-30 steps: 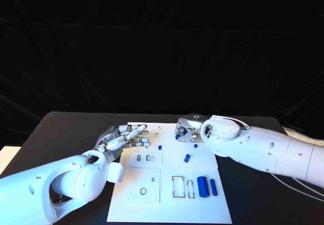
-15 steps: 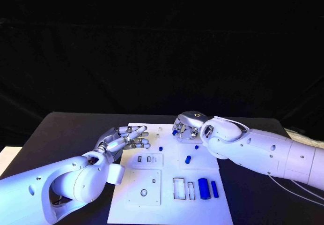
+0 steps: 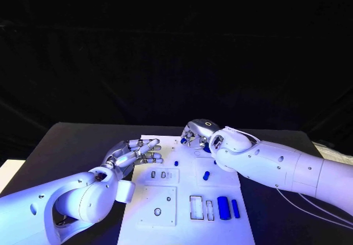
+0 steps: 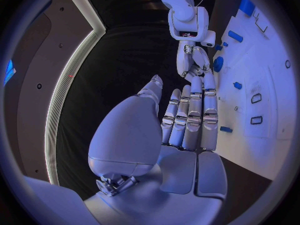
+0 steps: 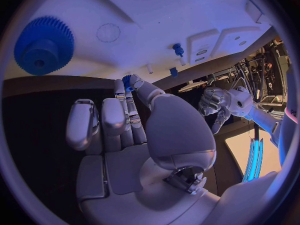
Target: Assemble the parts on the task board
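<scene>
Right robot hand (image 5: 128, 110) pinches small blue part (image 5: 127, 80).

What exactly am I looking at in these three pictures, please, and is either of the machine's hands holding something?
It is a robot with two white arms ending in silver hands, at a black table. One picture looks down from its head; each round one comes from a camera behind a wrist. The white plate is the task board, with small blue parts on it, such as a blue cylinder near its front, and a blue gear in the right wrist picture. The right hand pinches a small blue part at its fingertips. The left hand holds nothing, fingers stretched out together.
</scene>
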Controlling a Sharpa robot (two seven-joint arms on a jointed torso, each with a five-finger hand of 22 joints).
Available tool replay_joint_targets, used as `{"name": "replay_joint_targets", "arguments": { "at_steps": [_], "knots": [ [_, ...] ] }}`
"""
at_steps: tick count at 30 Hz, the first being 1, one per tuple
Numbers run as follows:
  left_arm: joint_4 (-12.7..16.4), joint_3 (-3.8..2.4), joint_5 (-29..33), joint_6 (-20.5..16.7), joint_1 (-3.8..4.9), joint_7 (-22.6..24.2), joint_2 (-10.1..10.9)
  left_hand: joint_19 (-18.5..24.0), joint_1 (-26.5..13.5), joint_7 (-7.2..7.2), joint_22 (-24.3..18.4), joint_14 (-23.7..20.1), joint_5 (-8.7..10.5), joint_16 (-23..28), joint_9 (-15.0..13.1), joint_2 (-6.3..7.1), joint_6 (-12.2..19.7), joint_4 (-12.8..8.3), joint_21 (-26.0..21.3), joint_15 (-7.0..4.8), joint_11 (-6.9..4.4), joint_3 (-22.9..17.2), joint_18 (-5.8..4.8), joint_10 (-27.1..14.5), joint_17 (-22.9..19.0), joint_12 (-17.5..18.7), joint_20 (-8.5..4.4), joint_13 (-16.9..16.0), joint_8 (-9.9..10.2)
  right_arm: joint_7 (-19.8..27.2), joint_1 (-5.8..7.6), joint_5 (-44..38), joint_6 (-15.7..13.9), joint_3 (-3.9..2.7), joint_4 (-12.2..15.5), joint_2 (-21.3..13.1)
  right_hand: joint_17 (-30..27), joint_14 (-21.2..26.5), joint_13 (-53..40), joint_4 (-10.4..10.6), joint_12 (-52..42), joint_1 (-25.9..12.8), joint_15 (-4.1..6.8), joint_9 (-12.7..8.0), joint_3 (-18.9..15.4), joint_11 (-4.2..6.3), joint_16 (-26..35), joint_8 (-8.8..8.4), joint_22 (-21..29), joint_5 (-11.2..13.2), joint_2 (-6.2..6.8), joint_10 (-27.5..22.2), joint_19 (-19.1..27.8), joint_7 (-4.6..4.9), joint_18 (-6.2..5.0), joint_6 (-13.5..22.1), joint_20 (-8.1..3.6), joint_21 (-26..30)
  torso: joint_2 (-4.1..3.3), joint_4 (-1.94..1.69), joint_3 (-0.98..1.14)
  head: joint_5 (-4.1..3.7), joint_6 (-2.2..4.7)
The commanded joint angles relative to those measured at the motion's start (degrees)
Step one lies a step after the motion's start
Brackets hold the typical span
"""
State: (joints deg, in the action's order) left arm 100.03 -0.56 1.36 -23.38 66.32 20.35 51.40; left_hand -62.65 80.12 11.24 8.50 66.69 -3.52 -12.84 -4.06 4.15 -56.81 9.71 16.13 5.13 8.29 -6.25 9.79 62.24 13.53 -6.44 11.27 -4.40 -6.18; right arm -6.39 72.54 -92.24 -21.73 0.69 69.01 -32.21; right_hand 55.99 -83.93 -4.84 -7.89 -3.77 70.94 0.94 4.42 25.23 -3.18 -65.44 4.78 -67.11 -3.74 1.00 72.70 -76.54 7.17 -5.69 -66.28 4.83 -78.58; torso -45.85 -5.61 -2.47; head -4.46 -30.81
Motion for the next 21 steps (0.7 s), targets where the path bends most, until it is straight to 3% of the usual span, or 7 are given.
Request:
{"name": "replay_joint_targets", "arguments": {
  "at_steps": [1,4,13,21],
  "knots": [
    [0.19,-0.05,0.17,1.24,0.16,0.16,-0.04,-0.32,-0.69,0.26,0.01,-0.11,0.19,0.24,0.09,-0.09,0.15,-0.41,-0.27,0.16,0.12,-0.05,0.47,-0.15,0.05,0.21,-0.12,0.09,0.32,-1.13,0.04,0.24,-1.22,-0.02,-1.31,1.11,0.07,-1.42,0.08,0.41,0.22,-0.39,0.21,0.86,0.13,-0.26,-0.37,-0.24,-0.09,0.18,0.09,-0.42,-0.33,-0.10,1.07,0.07,0.19,-0.38,-0.21,-0.36,-0.14,-0.24,0.03],
    [0.19,-0.05,0.17,1.27,0.23,0.14,-0.07,-0.32,-0.69,0.26,0.01,-0.11,0.19,0.24,0.09,-0.09,0.15,-0.41,-0.27,0.16,0.12,-0.05,0.47,-0.15,0.05,0.21,-0.12,0.09,0.32,-1.32,0.04,0.24,-1.23,-0.02,-2.34,2.08,0.08,-1.42,0.08,0.42,0.22,-0.39,0.21,0.86,0.14,-0.27,-0.38,-0.25,-0.10,0.18,0.10,-0.44,-0.33,-0.09,1.07,0.09,0.20,-0.39,-0.30,-0.51,-0.21,-0.31,0.06],
    [0.10,-0.05,0.17,1.40,0.33,0.04,-0.16,-0.32,-0.69,0.26,0.01,-0.11,0.19,0.24,0.09,-0.09,0.15,-0.41,-0.27,0.16,0.12,-0.05,0.47,-0.15,0.05,0.21,-0.12,0.09,0.32,-1.90,0.05,0.19,-1.51,-0.02,-3.68,3.53,0.11,-1.42,0.10,0.45,0.24,-0.38,0.20,0.86,0.17,-0.28,-0.41,-0.28,-0.13,0.18,0.12,-0.49,-0.33,-0.08,1.07,0.13,0.20,-0.40,-0.36,-0.37,-0.20,-0.19,0.05],
    [0.10,-0.05,0.17,1.46,0.38,-0.06,-0.18,-0.32,-0.69,0.26,0.01,-0.11,0.19,0.24,0.09,-0.09,0.15,-0.41,-0.27,0.16,0.12,-0.05,0.47,-0.15,0.05,0.21,-0.12,0.09,0.32,-2.35,0.06,0.07,0.39,-0.02,-4.19,4.17,0.10,-1.39,0.14,0.61,0.26,-0.39,0.15,0.84,0.24,-0.36,-0.44,-0.40,-0.16,0.18,0.28,-0.71,-0.30,0.01,1.07,0.27,0.24,-0.44,-0.44,-0.38,-0.23,-0.18,0.09]
  ]
}}
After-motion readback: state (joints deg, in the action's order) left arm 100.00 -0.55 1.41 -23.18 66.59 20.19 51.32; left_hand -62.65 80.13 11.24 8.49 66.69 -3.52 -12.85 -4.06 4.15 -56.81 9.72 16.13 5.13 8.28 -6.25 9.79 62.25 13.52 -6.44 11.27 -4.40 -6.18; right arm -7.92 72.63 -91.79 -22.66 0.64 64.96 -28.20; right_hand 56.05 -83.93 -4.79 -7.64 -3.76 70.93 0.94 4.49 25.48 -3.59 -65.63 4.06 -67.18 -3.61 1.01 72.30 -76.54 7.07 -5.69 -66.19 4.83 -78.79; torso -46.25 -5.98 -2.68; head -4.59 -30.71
